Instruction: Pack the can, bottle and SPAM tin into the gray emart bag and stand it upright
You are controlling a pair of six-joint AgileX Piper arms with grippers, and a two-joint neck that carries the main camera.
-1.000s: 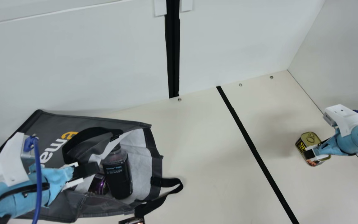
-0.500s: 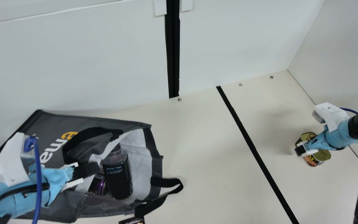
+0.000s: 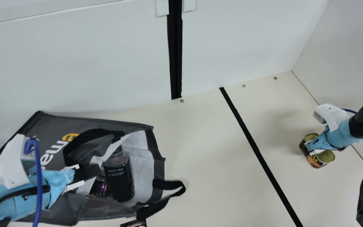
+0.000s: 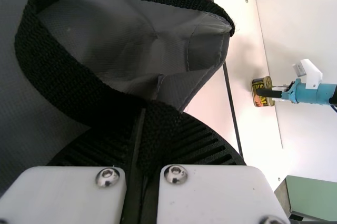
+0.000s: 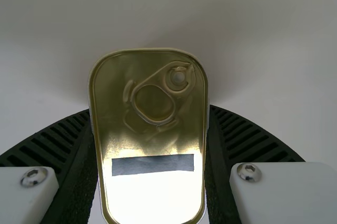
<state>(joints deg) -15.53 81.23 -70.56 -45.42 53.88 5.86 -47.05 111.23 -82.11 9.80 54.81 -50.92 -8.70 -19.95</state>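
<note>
Cream table point(image 3: 206, 151): right gripper point(image 3: 310, 149) closed on 2 sides of the SPAM tin point(image 3: 327, 156), printed label showing. Left gripper point(image 3: 88, 171) pinches 1 black handle point(image 4: 42, 50) of the gray emart bag point(image 3: 90, 121), white-and-orange lettered, lying down, bottle point(image 3: 118, 181) and can point(image 3: 99, 188) inside.

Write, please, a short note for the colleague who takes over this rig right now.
Left gripper: closed on the black handle of the bag.
Right gripper: appears closed on the SPAM tin, at the table's right side.
Bag: lying on its side, mouth open.
Done: bottle and purple can are inside, side by side.
Left: put the tin in, then stand the bag upright.
</note>
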